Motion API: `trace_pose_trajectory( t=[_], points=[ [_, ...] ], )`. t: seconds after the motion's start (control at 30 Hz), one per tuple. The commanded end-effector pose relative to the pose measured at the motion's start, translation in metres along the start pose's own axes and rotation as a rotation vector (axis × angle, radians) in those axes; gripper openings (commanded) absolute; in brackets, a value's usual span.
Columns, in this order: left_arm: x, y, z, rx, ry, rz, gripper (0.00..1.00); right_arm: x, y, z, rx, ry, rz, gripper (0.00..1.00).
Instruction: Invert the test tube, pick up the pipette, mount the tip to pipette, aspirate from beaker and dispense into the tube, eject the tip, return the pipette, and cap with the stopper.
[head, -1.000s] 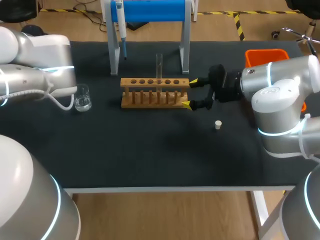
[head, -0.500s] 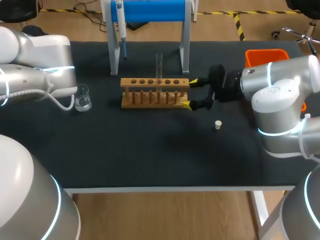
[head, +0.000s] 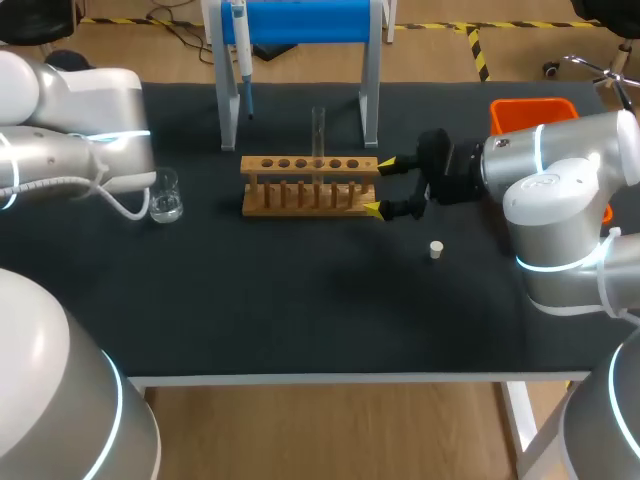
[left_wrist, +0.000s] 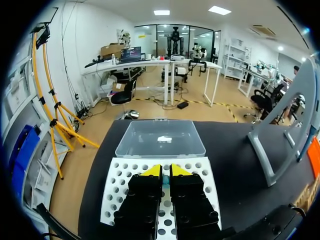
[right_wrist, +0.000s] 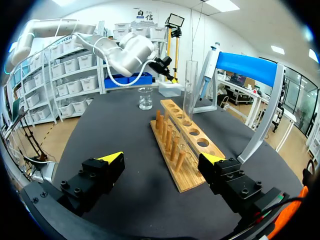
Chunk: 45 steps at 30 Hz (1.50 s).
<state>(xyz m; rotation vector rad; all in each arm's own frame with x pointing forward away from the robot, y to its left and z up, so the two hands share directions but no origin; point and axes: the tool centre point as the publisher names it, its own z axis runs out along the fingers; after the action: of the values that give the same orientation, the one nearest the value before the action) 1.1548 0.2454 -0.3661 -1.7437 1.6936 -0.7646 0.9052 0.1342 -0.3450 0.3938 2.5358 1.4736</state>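
Stopper (head: 436, 249), small and white, is lying loose on the table (head: 300, 310) toward the right edge, well apart from the rest, probably parked there until the final capping. Behind it the right gripper (head: 379, 186) is hanging with its fingers spread wide, one on each side of the right end of the wooden rack (head: 310, 186) and gripping nothing; the stance looks meant to steady or line up the rack. The test tube (head: 319, 135) is standing upright in a middle hole of the rack's rear row, mouth up, so it seems ready to receive liquid. The beaker (head: 165, 196) is sitting near the left edge with a little clear liquid in it, level with the rack for easy drawing. The left gripper (left_wrist: 165, 171) is hovering over the white tip box (left_wrist: 117, 190), its fingers drawn together with only a slit between them and a small blue-green tip held there. At the far edge the pipette (head: 240, 50) is hanging untouched on the blue stand (head: 300, 20), and the orange bin (head: 533, 110) is waiting at the far right corner, presumably for spent tips.
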Motion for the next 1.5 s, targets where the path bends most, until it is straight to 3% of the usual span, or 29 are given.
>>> trace_pose_trajectory(
  t=[0.03, 0.43, 1.13, 1.5],
  points=[
    [-0.001, -0.003, -0.001, 0.0, 0.003, 0.002, 0.0, -0.001, -0.001, -0.001, -0.001, 0.002, -0.001, 1.0],
    [0.003, -0.014, -0.013, 0.02, -0.007, 0.03, 0.0, -0.001, -0.001, -0.001, -0.001, 0.002, -0.001, 1.0],
    [0.004, -0.048, -0.047, 0.092, -0.049, 0.055, 0.0, -0.001, -0.001, -0.001, -0.001, 0.002, -0.001, 1.0],
    [0.022, -0.072, -0.092, 0.154, -0.015, 0.138, 0.0, -0.001, -0.001, -0.001, -0.001, 0.002, -0.001, 1.0]
  ],
)
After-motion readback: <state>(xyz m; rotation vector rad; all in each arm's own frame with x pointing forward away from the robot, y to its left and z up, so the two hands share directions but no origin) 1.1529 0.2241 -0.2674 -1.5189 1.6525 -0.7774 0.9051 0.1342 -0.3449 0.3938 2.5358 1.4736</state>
